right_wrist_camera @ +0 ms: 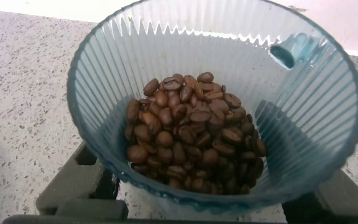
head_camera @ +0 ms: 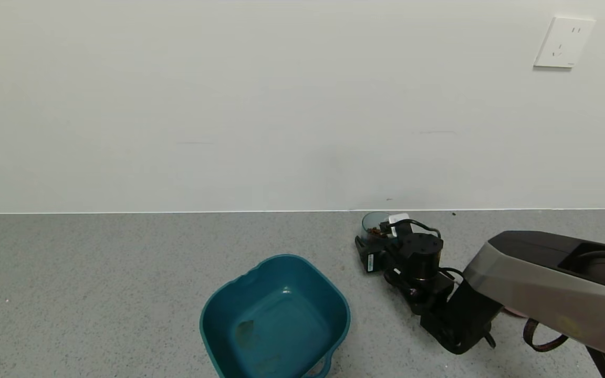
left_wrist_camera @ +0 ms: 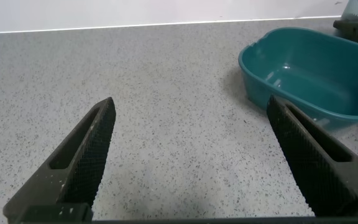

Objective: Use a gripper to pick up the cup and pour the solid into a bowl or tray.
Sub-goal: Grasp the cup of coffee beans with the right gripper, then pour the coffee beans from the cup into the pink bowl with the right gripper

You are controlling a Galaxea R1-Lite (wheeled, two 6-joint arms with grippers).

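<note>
Right end effector [head_camera: 373, 247] is clamped around the ribbed cup [right_wrist_camera: 216, 106], which stands upright on the counter [head_camera: 97, 294] against the back wall. Coffee beans [right_wrist_camera: 191, 130] remain inside; lifting and pouring are outstanding. Left end effector [left_wrist_camera: 191, 162] spread apart, idle, beside the teal tub [left_wrist_camera: 316, 74].

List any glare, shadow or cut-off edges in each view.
Head view: even light, a glare spot inside the teal tub, whose near rim is cut off. Left wrist view: the left gripper is dark and cropped. Right wrist view: the cup fills the picture, its near rim in view, beans sharp.
</note>
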